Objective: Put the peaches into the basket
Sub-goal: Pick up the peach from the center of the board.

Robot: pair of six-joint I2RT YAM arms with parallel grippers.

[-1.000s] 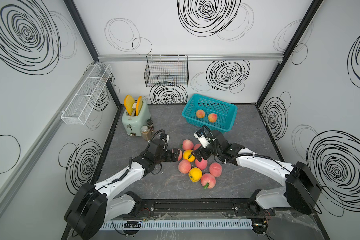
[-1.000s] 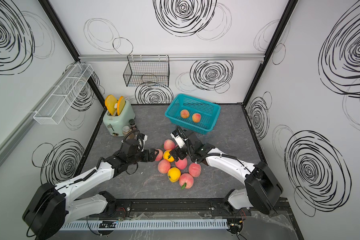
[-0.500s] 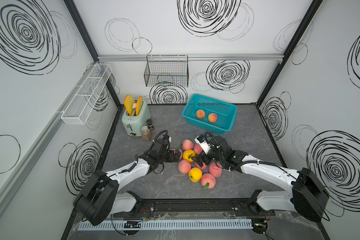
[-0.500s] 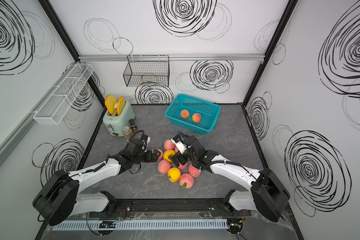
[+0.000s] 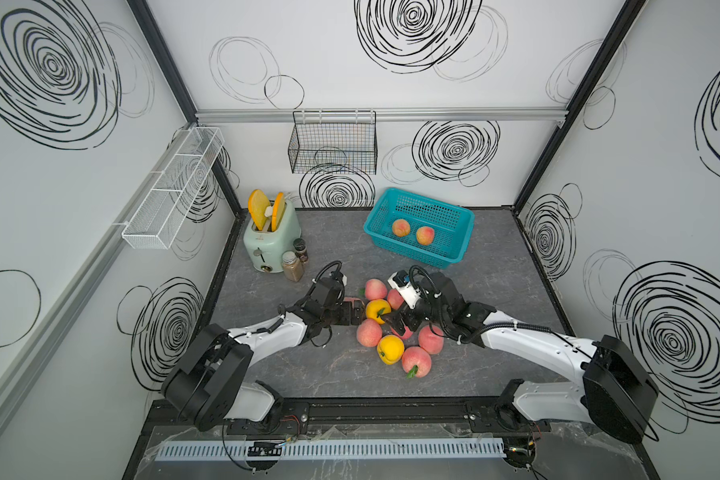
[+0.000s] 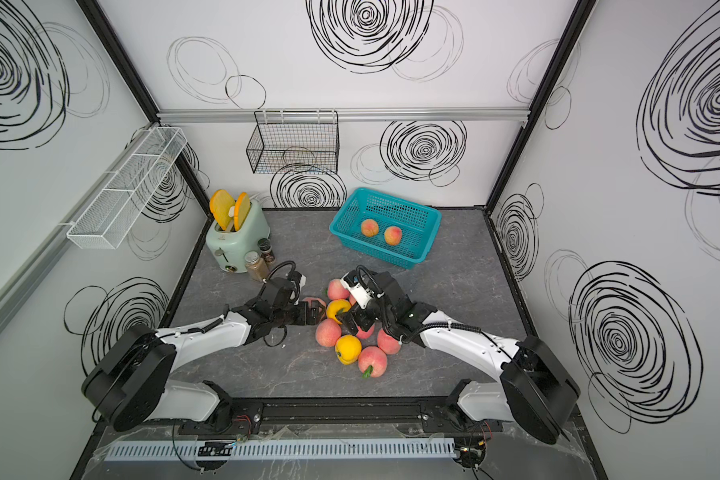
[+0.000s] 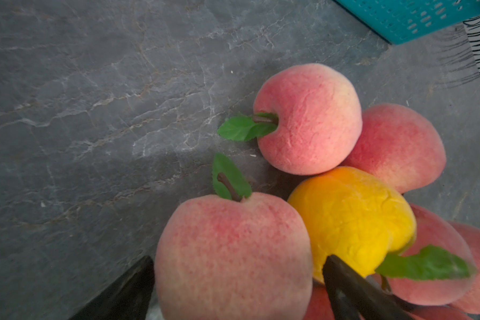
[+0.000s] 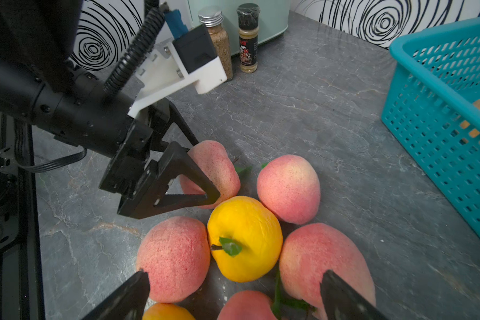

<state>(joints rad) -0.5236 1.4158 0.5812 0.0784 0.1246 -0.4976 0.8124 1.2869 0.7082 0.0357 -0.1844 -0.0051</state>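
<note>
Nine fuzzy round toy peaches [image 5: 390, 349], seven pink-blushed and two yellow-orange, sit bunched near the middle of the grey marbled tabletop [image 5: 495, 282]. Two more pink peaches [image 5: 400, 227] lie inside the turquoise perforated plastic basket [image 5: 429, 210], at about one o'clock from the pile in both top views. The left gripper [image 7: 237, 260], reaching in from eight o'clock, has its black fingers spread to either side of a stemmed pink peach [image 7: 233, 255] at the pile's ten o'clock edge (a sliver of gap shows beside one finger). The right gripper [image 8: 233, 275], reaching in from four o'clock, hangs over the pile with fingers wide apart, a yellow-orange peach [image 8: 244, 238] showing between them.
</note>
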